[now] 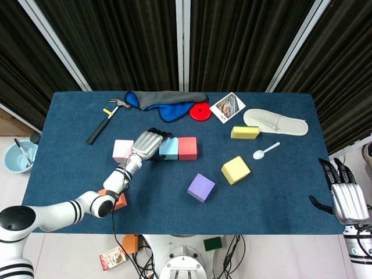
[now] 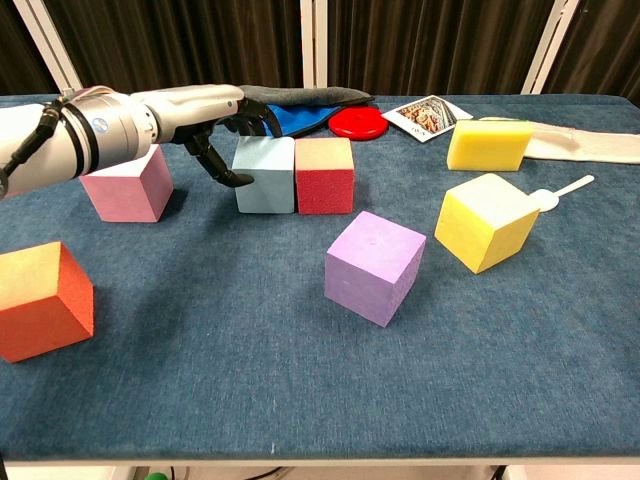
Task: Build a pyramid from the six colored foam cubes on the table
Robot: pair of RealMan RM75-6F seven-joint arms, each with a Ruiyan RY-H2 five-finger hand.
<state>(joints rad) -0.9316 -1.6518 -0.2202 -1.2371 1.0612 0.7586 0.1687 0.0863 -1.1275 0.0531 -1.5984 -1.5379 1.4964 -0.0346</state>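
My left hand (image 1: 147,145) (image 2: 205,118) reaches in from the left and presses its curled fingers against the left side of the light blue cube (image 1: 169,148) (image 2: 265,175). That cube stands flush against the red cube (image 1: 187,147) (image 2: 324,176). The pink cube (image 1: 122,150) (image 2: 125,185) sits just left of the hand. Partly under my left forearm lies the orange cube (image 1: 120,201) (image 2: 40,300). The purple cube (image 1: 201,187) (image 2: 375,267) and the tilted yellow cube (image 1: 235,170) (image 2: 487,222) lie apart further right. My right hand (image 1: 347,200) hangs open beyond the table's right edge.
Along the back lie a hammer (image 1: 107,119), a blue and grey cloth (image 1: 168,104), a red disc (image 1: 200,111), a photo card (image 1: 228,107), a yellow sponge (image 1: 244,132), a white slipper (image 1: 275,122) and a white spoon (image 1: 264,151). A bowl (image 1: 17,156) stands off the table's left side.
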